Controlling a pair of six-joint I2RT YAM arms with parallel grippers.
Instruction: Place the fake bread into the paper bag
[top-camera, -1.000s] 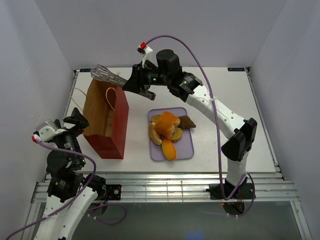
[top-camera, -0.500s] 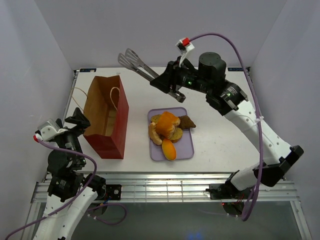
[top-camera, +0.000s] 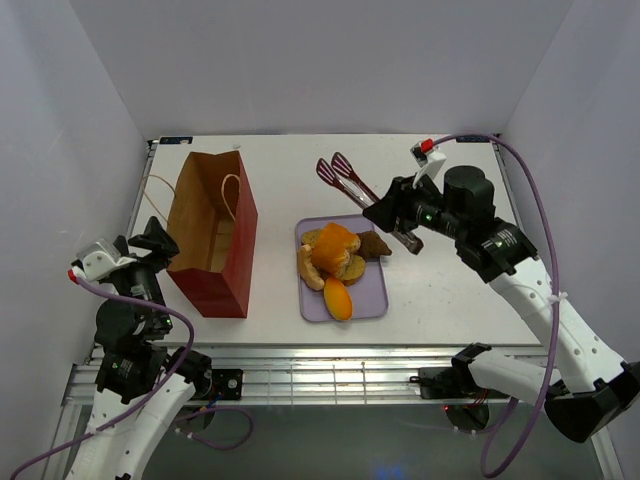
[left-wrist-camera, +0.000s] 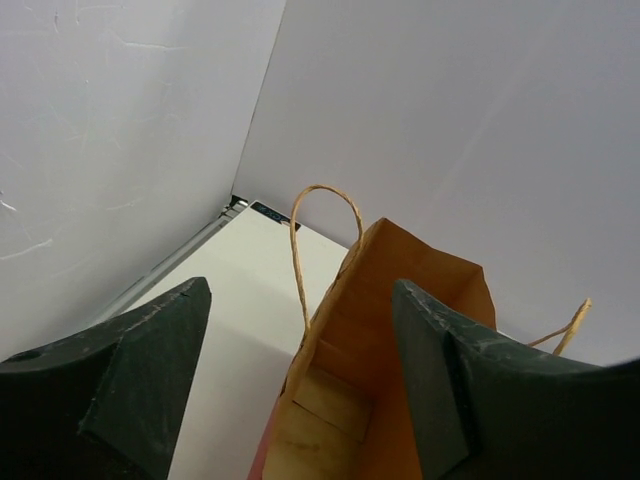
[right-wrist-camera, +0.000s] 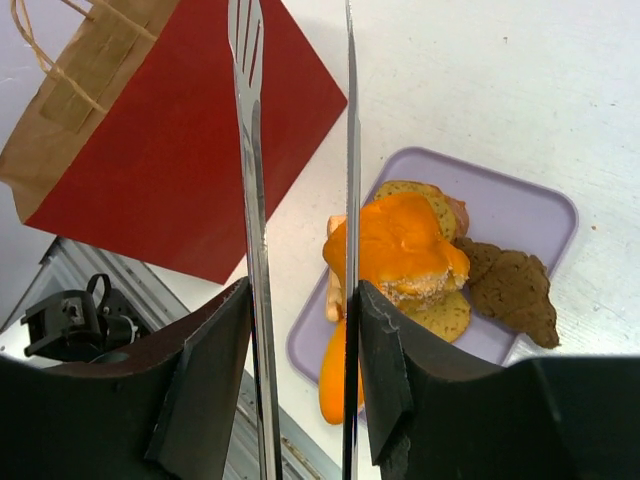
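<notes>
Right claw (right-wrist-camera: 300, 380) has swung off the paper bag (top-camera: 225, 250) at the bench's left edge, toward mid-bench, clamped on metal tongs (top-camera: 352, 185); blades apart, empty. Fake bread (top-camera: 335, 250) heaped on lavender tray (top-camera: 370, 290), just below-left of that claw. Left claw (left-wrist-camera: 300, 375) spread wide at bag's rim.

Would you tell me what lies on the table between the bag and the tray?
Nothing: in the top view, only bare table separates the bag from the tray.

No text, label or number is legible in any view; the paper bag (top-camera: 238, 252) (red outside) is unprinted.
</notes>
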